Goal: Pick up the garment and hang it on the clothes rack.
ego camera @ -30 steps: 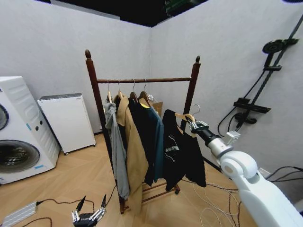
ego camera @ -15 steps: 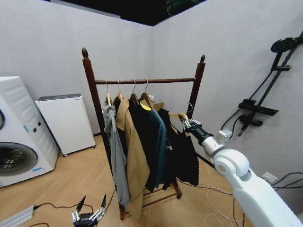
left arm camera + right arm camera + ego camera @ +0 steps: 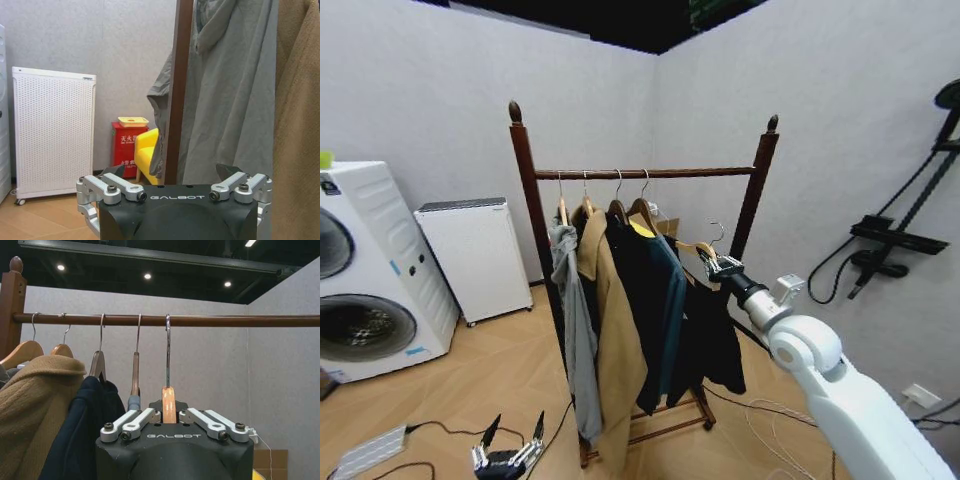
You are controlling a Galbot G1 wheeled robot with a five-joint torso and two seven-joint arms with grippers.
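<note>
From the head camera we saw the right gripper (image 3: 718,266) stretched out toward the clothes rack (image 3: 752,205), closed on the pale wooden hanger (image 3: 695,247) that carried the black garment (image 3: 712,335). The garment hung in front of the rack's right post, beside the dark blue coat (image 3: 655,300), with the tan coat (image 3: 615,330) and a grey garment (image 3: 575,320) further toward the left post. The hanger's metal hook (image 3: 718,232) sat below the horizontal bar (image 3: 650,173), and we could not tell from here whether it had caught. The left gripper (image 3: 507,455) was parked low near the floor, its fingers spread.

In the left wrist camera the left gripper (image 3: 176,192) faced the rack's post (image 3: 176,90) and the grey garment (image 3: 230,90), jaws wide and empty, with a white appliance (image 3: 52,132) against the wall.

In the right wrist camera the right gripper (image 3: 169,426) had its jaws drawn narrow around the hanger's wooden neck (image 3: 169,404), which stood upright between them. The hook (image 3: 167,352) lined up with the bar (image 3: 200,320) in this view but was not yet over it, just beside the other hangers' hooks. We judged that hanging it well meant keeping the hanger upright, bringing the hook over the bar, lowering until the bar took the weight, and only then letting go.
</note>
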